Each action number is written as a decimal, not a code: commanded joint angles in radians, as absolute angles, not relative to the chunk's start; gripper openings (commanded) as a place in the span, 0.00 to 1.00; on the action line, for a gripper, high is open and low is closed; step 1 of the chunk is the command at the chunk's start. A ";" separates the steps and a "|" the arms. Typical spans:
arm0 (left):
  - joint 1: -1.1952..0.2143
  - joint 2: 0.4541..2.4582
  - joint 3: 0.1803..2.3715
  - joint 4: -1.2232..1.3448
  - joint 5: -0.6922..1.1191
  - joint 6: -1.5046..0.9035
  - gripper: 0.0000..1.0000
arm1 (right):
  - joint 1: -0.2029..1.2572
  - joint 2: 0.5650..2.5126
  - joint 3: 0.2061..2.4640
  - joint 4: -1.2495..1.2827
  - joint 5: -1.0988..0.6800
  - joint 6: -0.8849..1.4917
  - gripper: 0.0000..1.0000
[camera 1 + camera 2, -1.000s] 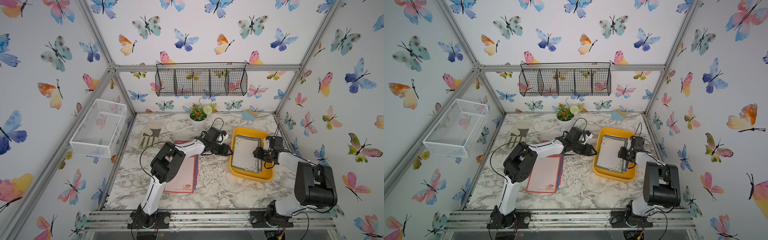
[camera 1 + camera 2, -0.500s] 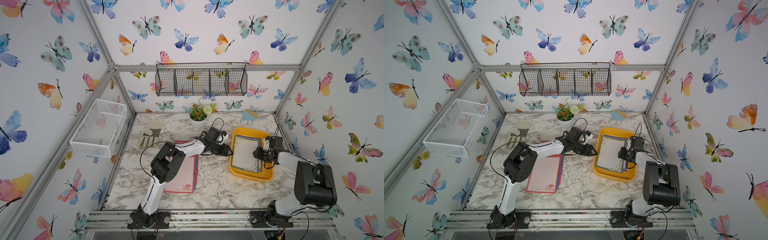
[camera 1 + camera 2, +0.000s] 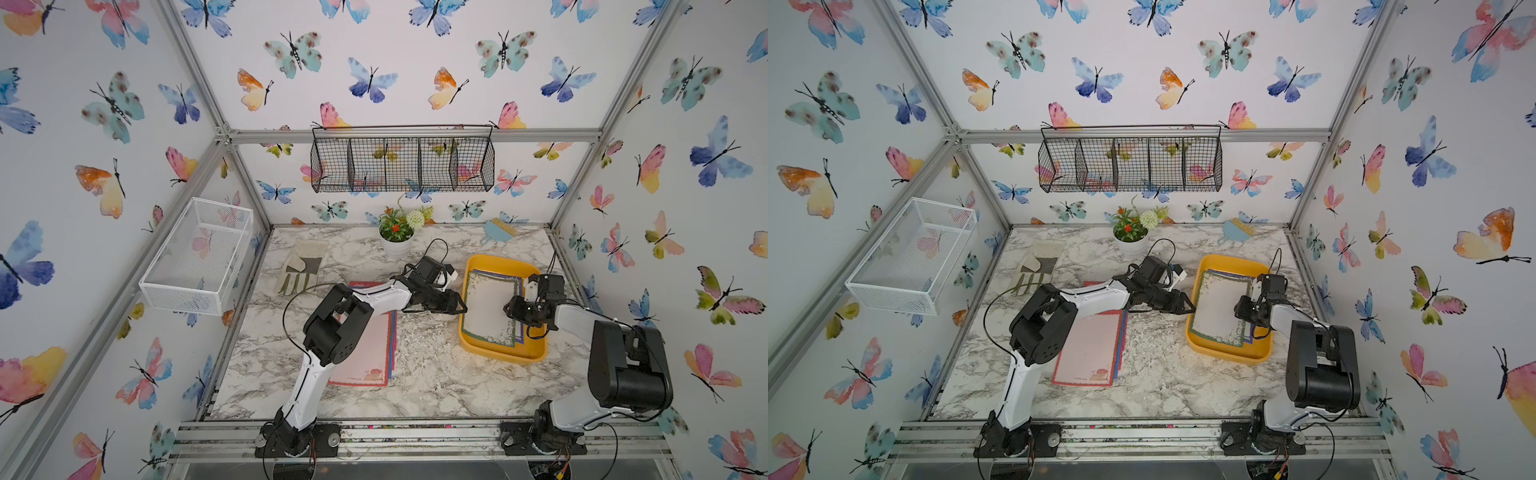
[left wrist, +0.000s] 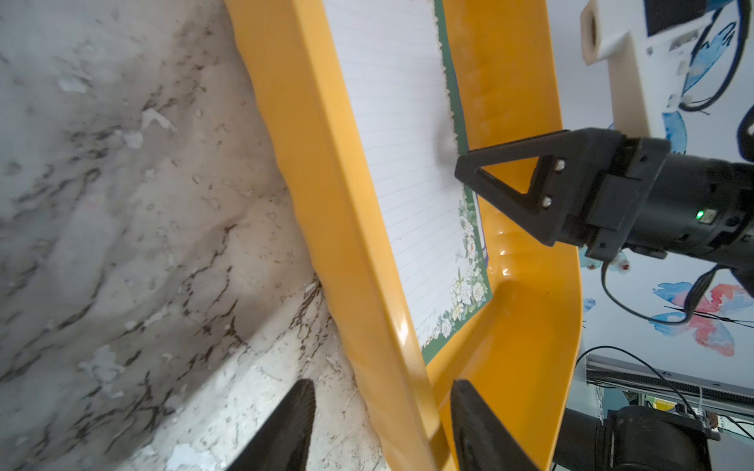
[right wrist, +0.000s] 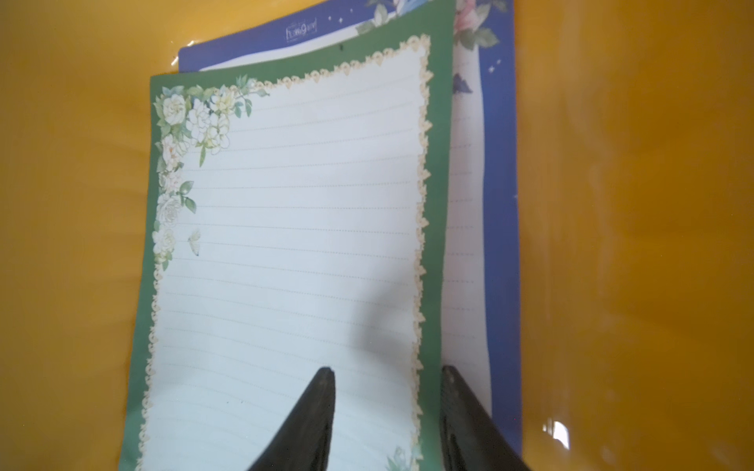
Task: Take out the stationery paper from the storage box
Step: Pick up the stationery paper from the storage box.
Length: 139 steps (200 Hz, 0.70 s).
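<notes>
The storage box [image 3: 503, 358], a shallow yellow-orange tray, sits at the right of the marble table in both top views. Inside it lies stationery paper: a green-bordered lined sheet [image 5: 285, 224] on top of a blue-bordered one [image 5: 500, 204]. My right gripper [image 5: 386, 369] is open over the box. One finger rests on the green sheet and the other sits just past its edge, on the blue sheet. My left gripper [image 4: 381, 383] is open astride the box's left wall, with a gap to the outer finger. More stationery paper [image 3: 365, 349] lies stacked on the table at the left.
A white flower pot [image 3: 395, 245] stands at the back, with a glove [image 3: 301, 266] to its left and a blue comb [image 3: 498, 230] by the back wall. A white mesh basket [image 3: 199, 257] hangs on the left wall and a black wire basket [image 3: 403, 164] on the back wall.
My right gripper's jaws have drawn a little closer together over the green sheet's edge. Neither arm has shifted noticeably.
</notes>
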State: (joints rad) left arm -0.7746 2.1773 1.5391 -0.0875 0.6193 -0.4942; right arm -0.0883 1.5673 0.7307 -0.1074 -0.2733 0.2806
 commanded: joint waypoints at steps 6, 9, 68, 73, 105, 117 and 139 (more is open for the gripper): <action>-0.779 2.204 1.563 -0.095 0.660 -0.503 0.56 | -0.094 1.581 0.716 -0.083 -0.329 0.291 0.44; -0.779 2.204 1.563 -0.095 0.660 -0.502 0.56 | -0.094 1.583 0.716 -0.080 -0.334 0.291 0.44; -0.779 2.207 1.563 -0.094 0.663 -0.503 0.55 | -0.096 1.592 0.696 -0.029 -0.439 0.317 0.43; -0.778 2.207 1.563 -0.095 0.666 -0.503 0.54 | -0.097 1.593 0.694 -0.025 -0.446 0.320 0.43; -0.779 2.209 1.563 -0.095 0.666 -0.504 0.53 | -0.104 1.588 0.683 -0.001 -0.484 0.336 0.42; -0.780 2.211 1.563 -0.094 0.667 -0.505 0.53 | -0.107 1.585 0.680 0.005 -0.499 0.340 0.42; -0.781 2.213 1.565 -0.095 0.670 -0.508 0.52 | -0.114 1.576 0.671 0.022 -0.529 0.352 0.41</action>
State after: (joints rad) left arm -0.7746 2.1891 1.5410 -0.0868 0.6502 -0.5060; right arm -0.1032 1.5803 0.6903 -0.0105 -0.4690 0.3302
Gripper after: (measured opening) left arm 0.525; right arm 0.415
